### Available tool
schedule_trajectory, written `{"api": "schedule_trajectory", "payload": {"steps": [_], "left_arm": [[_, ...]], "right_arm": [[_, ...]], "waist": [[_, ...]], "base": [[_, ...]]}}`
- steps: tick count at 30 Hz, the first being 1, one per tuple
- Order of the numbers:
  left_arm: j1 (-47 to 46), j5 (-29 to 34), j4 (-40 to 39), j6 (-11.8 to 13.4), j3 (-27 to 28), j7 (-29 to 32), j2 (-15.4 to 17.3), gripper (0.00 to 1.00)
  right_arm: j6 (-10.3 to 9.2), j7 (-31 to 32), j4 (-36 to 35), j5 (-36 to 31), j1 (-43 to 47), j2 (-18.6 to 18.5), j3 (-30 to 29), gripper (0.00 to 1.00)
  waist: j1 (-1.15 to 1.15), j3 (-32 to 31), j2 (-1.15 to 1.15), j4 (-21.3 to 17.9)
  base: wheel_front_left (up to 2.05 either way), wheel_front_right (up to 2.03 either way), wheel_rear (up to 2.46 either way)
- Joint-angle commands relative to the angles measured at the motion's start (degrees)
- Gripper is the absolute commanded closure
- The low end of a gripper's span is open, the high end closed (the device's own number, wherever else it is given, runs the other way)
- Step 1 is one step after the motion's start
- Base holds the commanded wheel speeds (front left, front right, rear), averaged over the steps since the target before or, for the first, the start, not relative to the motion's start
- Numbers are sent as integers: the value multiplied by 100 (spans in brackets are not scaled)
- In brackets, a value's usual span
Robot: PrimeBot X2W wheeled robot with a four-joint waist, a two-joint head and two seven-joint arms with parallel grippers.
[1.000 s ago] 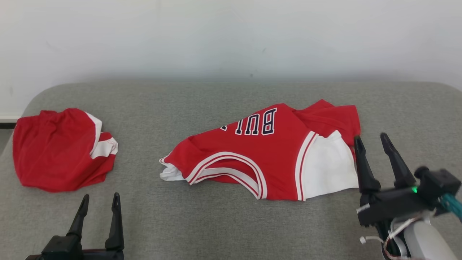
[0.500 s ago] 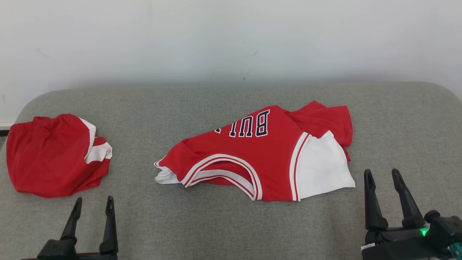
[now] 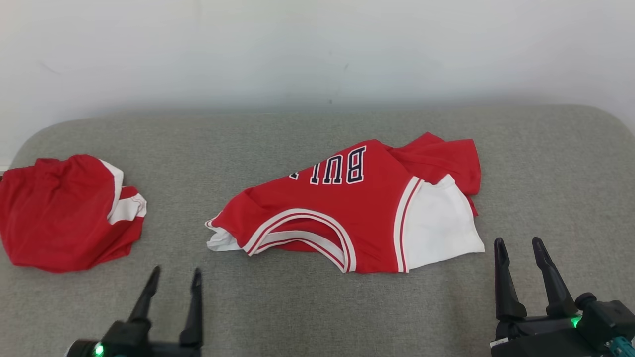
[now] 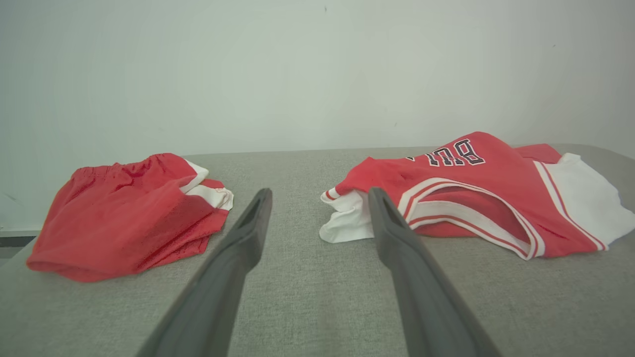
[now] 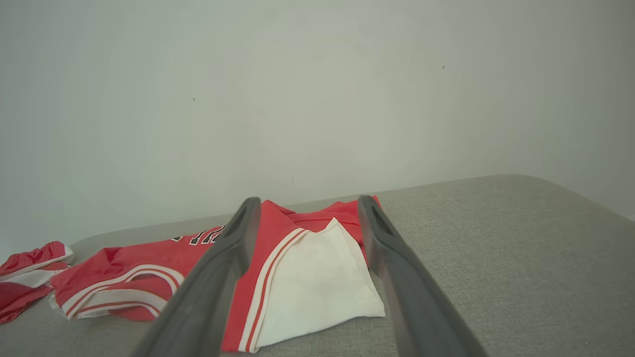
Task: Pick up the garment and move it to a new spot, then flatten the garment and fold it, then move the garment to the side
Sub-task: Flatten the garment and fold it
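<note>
The left pincer (image 3: 177,271) is holding its two dark fingers apart with nothing between them, low over the grey cushion (image 3: 297,312). The right pincer (image 3: 518,242) is likewise standing open and gripping nothing.

Ahead of the left pincer (image 4: 320,193) and off to its left, a pair of red shorts (image 3: 59,213) is lying in a crumpled heap, a white panel showing on the side nearest the pincer. The shorts (image 4: 124,218) are not touching the fingers. Beyond everything, a pale wall (image 3: 317,49) is rising behind the cushion's far edge.

Bare grey cloth is lying between each pincer and the jersey (image 3: 357,218). The jersey (image 4: 486,173) is sitting ahead of the left pincer and to its right, its nearest white corner close in front of the right finger. For the right pincer (image 5: 308,201), the jersey (image 5: 307,277) is lying just ahead and reaching away to its left, with the shorts (image 5: 25,277) well beyond it.

The jersey is resting rumpled and partly doubled over itself. It is red, with white bands and thin red stripes curving round an opening on the near side. Dark letters edged in white are showing upside down in the head view. A plain white section is facing up at the end nearest the right pincer, and a red flap is bunching behind it.
</note>
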Motion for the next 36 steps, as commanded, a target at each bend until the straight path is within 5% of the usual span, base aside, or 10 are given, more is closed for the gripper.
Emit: {"api": "schedule_trajectory", "payload": {"steps": [1, 10, 23, 36], "left_arm": [[-168, -40, 34, -10, -107, -19, -22, 0], [-1058, -241, 579, -39, -1130, 20, 24, 0], [-1825, -641, 1403, -36, -2055, 188, 500, 0], [-2260, -842, 1771, -35, -3144, 814, 901, 0]], "right_arm": [[-13, -4, 17, -46, -55, 6, 10, 0], [-13, -4, 164, 27, -295, 80, 200, 0], [-13, -4, 291, 88, -461, 241, 305, 0], [-13, -4, 370, 189, -597, 287, 408, 0]], "waist": [[0, 47, 0, -58], [0, 346, 0, -588], [0, 864, 0, -1560], [0, 1021, 0, -1920]], "base": [[0, 0, 0], [0, 0, 0], [0, 0, 0], [0, 0, 0]]}}
